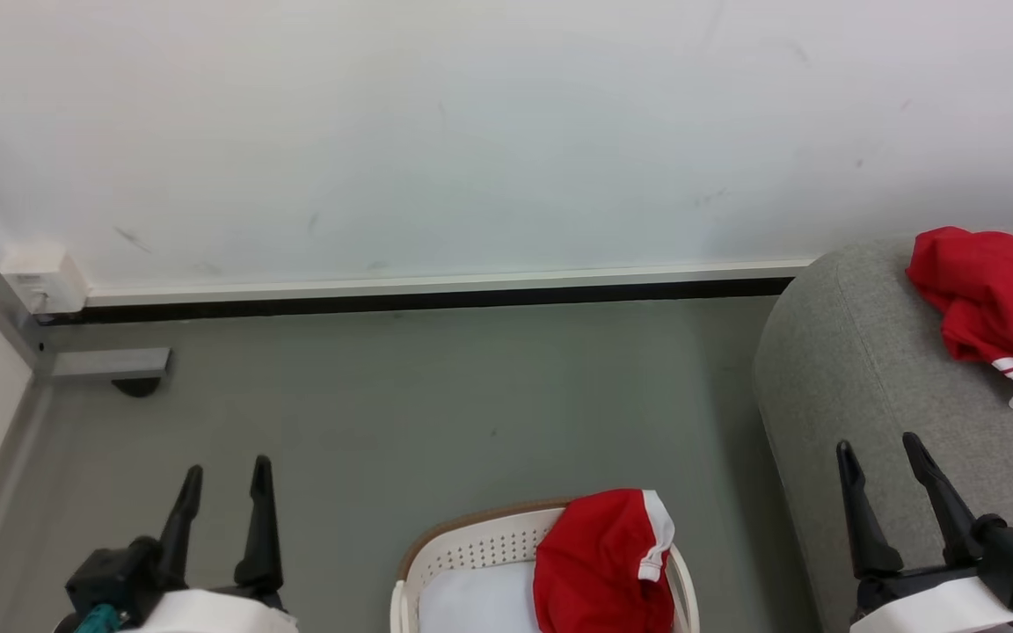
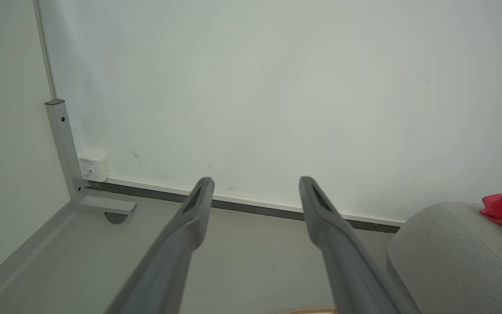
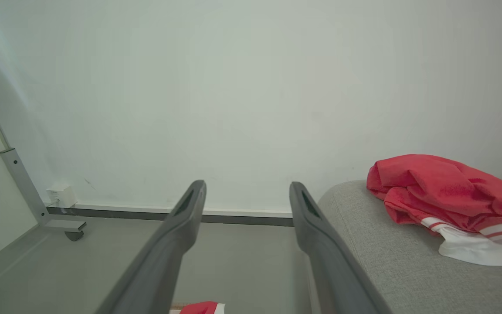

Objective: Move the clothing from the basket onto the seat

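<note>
Our left hand (image 1: pixel 228 466) and right hand (image 1: pixel 877 442) gape empty; next, likely, we grasp the red clothing (image 1: pixel 599 563) in the basket (image 1: pixel 471 545).

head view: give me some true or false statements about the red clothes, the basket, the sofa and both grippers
1. A red garment lies in the basket. True.
2. The sofa has no clothing on it. False: a second red garment with white trim lies on it.
3. The left gripper is shut on cloth. False: it is open and holds nothing.
4. The right gripper is open and empty. True.
5. The basket stands on the sofa. False: it stands on the floor beside the sofa.
</note>
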Tool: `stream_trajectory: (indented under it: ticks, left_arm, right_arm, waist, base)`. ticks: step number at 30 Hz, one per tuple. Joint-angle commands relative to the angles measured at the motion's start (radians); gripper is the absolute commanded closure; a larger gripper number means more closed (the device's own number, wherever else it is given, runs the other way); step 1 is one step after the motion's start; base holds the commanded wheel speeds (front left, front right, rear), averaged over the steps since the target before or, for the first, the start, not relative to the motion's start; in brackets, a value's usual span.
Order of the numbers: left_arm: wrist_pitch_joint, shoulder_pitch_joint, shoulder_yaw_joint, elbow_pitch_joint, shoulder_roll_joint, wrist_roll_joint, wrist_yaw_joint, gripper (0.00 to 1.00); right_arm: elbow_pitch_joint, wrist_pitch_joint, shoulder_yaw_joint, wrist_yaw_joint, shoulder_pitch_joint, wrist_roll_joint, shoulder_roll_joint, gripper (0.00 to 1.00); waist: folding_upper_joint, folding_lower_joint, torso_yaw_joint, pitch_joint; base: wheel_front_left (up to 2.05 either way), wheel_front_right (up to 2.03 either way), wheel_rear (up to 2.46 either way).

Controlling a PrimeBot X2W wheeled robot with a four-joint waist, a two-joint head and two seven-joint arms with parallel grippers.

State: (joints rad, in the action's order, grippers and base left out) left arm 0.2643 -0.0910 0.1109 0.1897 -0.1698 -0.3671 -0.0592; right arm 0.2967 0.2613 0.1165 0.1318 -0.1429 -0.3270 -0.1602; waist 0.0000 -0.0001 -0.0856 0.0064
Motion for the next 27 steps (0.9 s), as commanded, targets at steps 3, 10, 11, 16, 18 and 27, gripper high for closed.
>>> stream_trajectory:
  ticks: [3, 10, 11, 16, 18, 27]
  left_arm:
    - [0.0, 0.043, -0.054, 0.009, 0.031, 0.054, 0.031, 0.0]
    - [0.0, 0.038, -0.111, 0.024, 0.08, 0.114, 0.081, 0.0]
    - [0.0, 0.036, -0.116, 0.025, 0.084, 0.123, 0.086, 0.0]
    - [0.0, 0.032, -0.139, 0.036, 0.101, 0.153, 0.107, 0.0]
    - [0.0, 0.031, -0.147, 0.04, 0.105, 0.157, 0.113, 0.0]
    - [0.0, 0.027, -0.17, 0.047, 0.114, 0.166, 0.131, 0.0]
  right_arm:
    - [-0.048, 0.004, -0.011, -0.002, 0.035, 0.056, 0.04, 0.0]
    - [-0.076, 0.003, 0.001, -0.002, 0.037, 0.07, 0.066, 0.0]
    - [-0.077, 0.003, 0.0, -0.002, 0.035, 0.068, 0.069, 0.0]
    - [-0.078, 0.003, 0.002, -0.002, 0.027, 0.062, 0.073, 0.0]
    - [-0.077, 0.003, 0.004, -0.002, 0.026, 0.06, 0.073, 0.0]
    - [-0.07, 0.003, 0.009, -0.002, 0.019, 0.057, 0.068, 0.0]
  waist:
    - [0.0, 0.0001, -0.012, 0.001]
    - [0.0, 0.0001, -0.011, 0.003]
    - [0.0, 0.0001, -0.011, 0.003]
    - [0.0, 0.0001, -0.009, 0.003]
    - [0.0, 0.0001, -0.009, 0.003]
    - [0.0, 0.0001, -0.014, 0.006]
  base:
    - [0.0, 0.0, 0.0]
    - [0.0, 0.0, 0.0]
    - [0.0, 0.0, 0.0]
    - [0.0, 0.0, 0.0]
    - [0.0, 0.0, 0.0]
    - [0.0, 0.0, 0.0]
